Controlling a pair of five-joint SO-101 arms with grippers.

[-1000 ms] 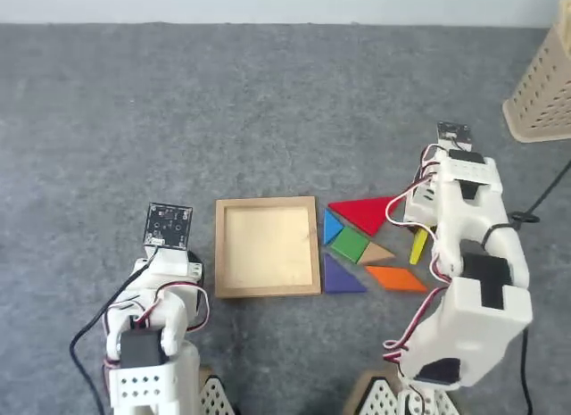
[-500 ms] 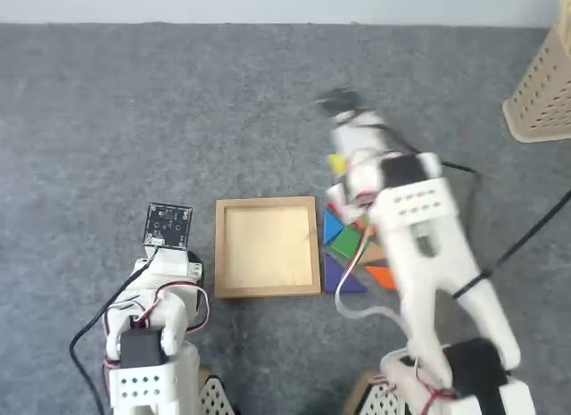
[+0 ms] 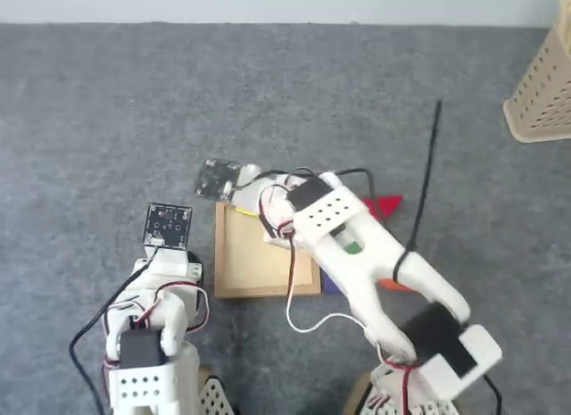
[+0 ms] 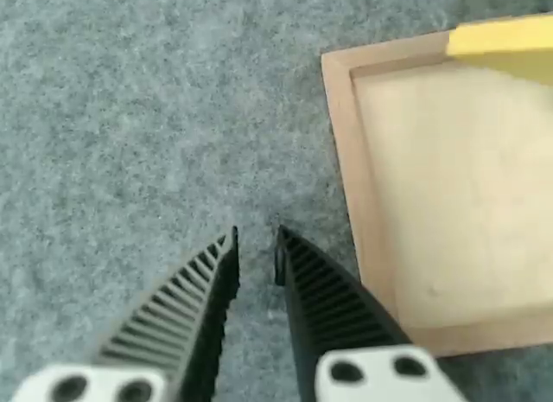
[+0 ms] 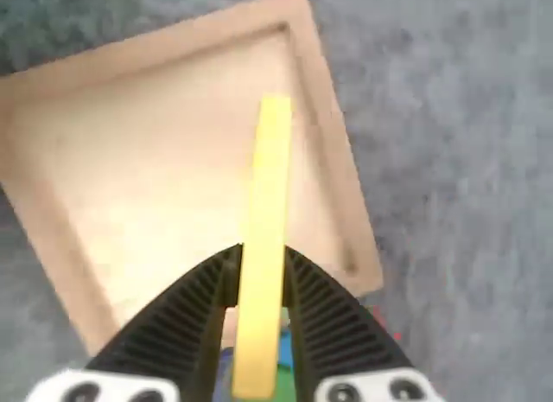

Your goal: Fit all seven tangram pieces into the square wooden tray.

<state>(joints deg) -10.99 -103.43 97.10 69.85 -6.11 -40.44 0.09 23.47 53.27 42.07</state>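
Grey carpet (image 3: 134, 94) covers the table under both claws.

Right arm (image 3: 330, 214) lies stretched across the wooden tray (image 3: 220, 254), with its claw over the tray's far side.

The tray is square with a raised rim. Its floor (image 5: 147, 177) shows as bare wood directly below the right claw (image 5: 259, 255). From the left claw (image 4: 257, 246) the tray (image 4: 341, 160) sits just to one side and ahead, apart from the tips.

A pale slotted basket (image 3: 544, 85) stands well away from both claws at the table's far corner. Its inside cannot be seen.

Left arm (image 3: 147, 344) sits folded beside the tray's near corner. Its claw hangs over carpet with the jaws parted by a narrow gap and nothing between them.

The right claw is clamped on the yellow piece (image 5: 268, 203), held edge-on, a thin slab running out past the fingertips over the tray floor. Cannot tell whether its far end touches the wood. The same piece (image 4: 505, 47) shows from the left claw, out ahead at the tray's far rim.

Loose pieces lie on carpet outside the tray, behind the right claw along its arm:
- a red triangle (image 3: 385, 205)
- an orange piece (image 3: 393, 284)
- a green piece (image 3: 354, 248), glimpsed through a gap in the arm
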